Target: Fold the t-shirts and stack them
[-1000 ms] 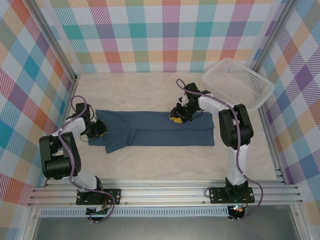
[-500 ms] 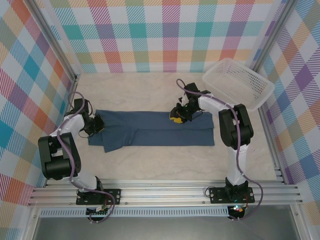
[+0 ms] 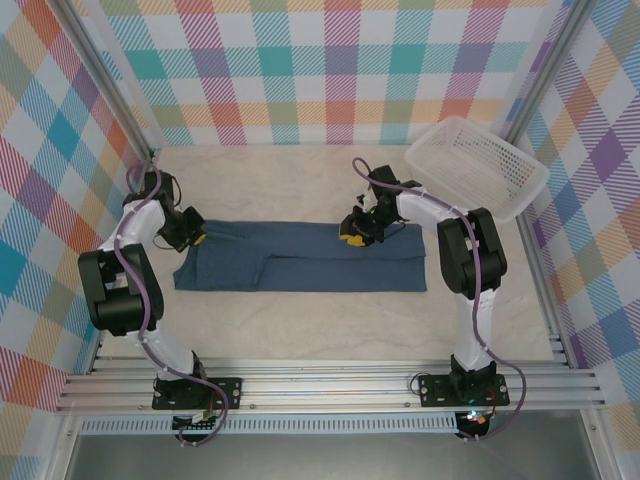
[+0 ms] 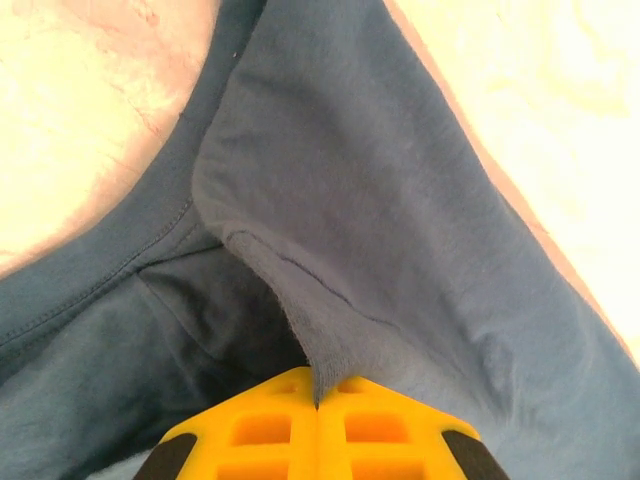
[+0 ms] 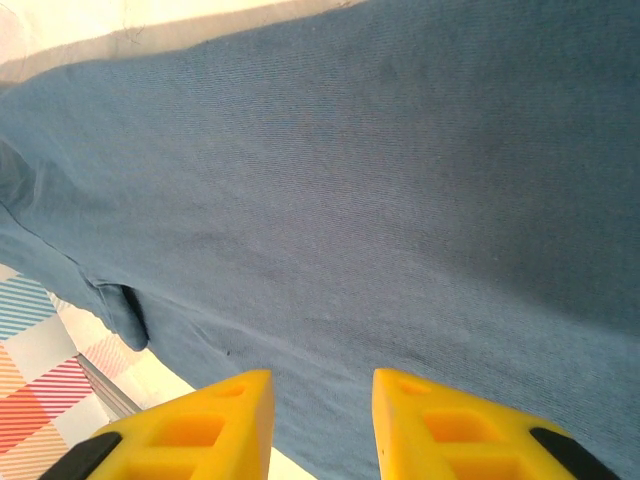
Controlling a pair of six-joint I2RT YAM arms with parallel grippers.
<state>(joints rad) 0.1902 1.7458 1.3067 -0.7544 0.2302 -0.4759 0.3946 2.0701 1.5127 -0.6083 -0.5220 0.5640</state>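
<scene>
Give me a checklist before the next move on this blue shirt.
1. Hold of the left pincer on the dark navy-blue cotton t-shirt: ok, shut with fabric pinched.
2. Hold of the right pincer: not ok, open over the cloth, holding nothing.
3. Cloth flat at the left pincer: not ok, a ridge is pulled up.
4. Gap between the white plastic mesh basket and the shirt: ok, basket in the far right corner.
5. Number of layers in the left grip: cannot tell.

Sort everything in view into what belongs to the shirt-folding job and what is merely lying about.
Belongs to the job:
dark navy-blue cotton t-shirt, laid out in a long band
left tool, shut on a pinch of its fabric
right tool, open over the cloth

Lying about:
white plastic mesh basket, at the far right corner, apart from the shirt
</scene>
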